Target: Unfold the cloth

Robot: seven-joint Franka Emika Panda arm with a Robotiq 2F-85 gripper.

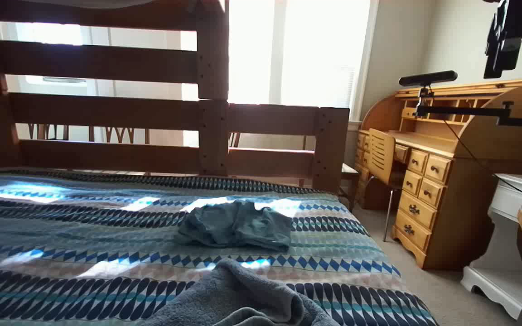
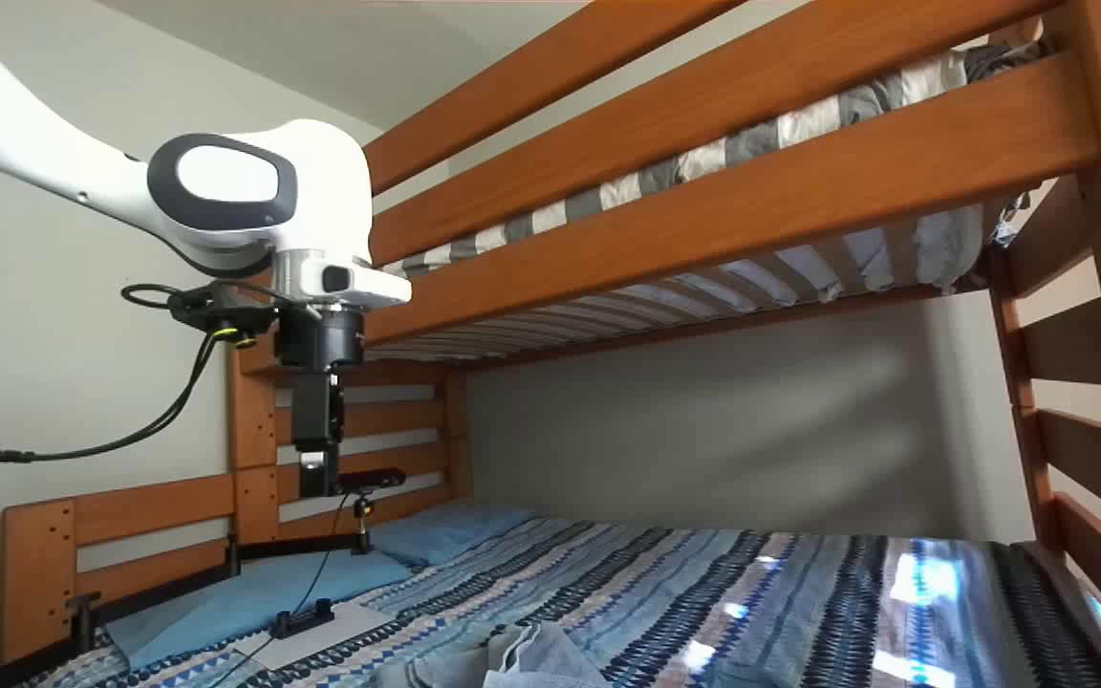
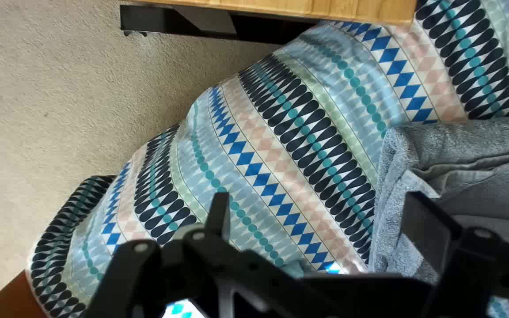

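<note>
The cloth (image 1: pixel 236 226) is a rumpled teal-grey fabric lying in a low heap on the striped bedspread, in an exterior view. In the wrist view only a small teal corner of it (image 3: pixel 293 268) shows above the gripper's dark body; the rest is hidden. My gripper (image 3: pixel 320 207) is open, its two fingers wide apart with nothing between them. In both exterior views the gripper (image 1: pixel 496 72) hangs pointing down, high above the bed and apart from the cloth; it also shows here (image 2: pixel 318 483).
A grey fleecy fabric mound (image 1: pixel 252 299) lies nearer that camera; in the wrist view it (image 3: pixel 466 145) sits under the right finger. The bedspread (image 3: pixel 281 154) ends at a carpeted floor. The bunk frame (image 2: pixel 732 210) overhangs the bed. A camera on a stand (image 2: pixel 364 487) is near the arm.
</note>
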